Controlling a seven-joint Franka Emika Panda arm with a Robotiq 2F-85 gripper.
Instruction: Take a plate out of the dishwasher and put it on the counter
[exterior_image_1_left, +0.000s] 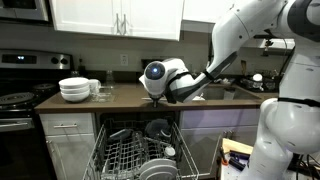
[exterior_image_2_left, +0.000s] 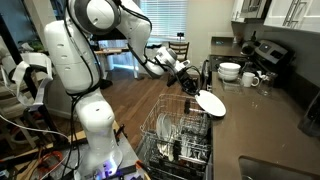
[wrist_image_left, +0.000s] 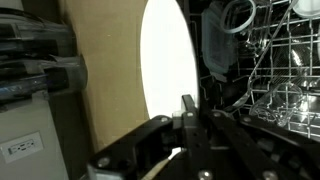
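Note:
My gripper (exterior_image_2_left: 194, 90) is shut on the rim of the plate (exterior_image_2_left: 210, 102). It holds the plate in the air above the front edge of the counter (exterior_image_2_left: 262, 118). In the wrist view the plate (wrist_image_left: 168, 60) is a bright oval seen almost edge-on, with my fingers (wrist_image_left: 190, 118) closed on its lower rim and the wire rack (wrist_image_left: 285, 80) to the right. In an exterior view my gripper (exterior_image_1_left: 160, 96) hangs at the front edge of the counter (exterior_image_1_left: 120, 98), over the dishwasher rack (exterior_image_1_left: 130, 155). The plate itself is hard to make out there.
Stacked white bowls (exterior_image_1_left: 75, 90) (exterior_image_2_left: 230, 71) and mugs (exterior_image_1_left: 97, 88) (exterior_image_2_left: 250, 79) stand on the counter. A black stove (exterior_image_1_left: 15, 100) (exterior_image_2_left: 266, 55) lies beyond them. A sink (exterior_image_1_left: 225, 92) is at the counter's other end. The rack holds several dishes.

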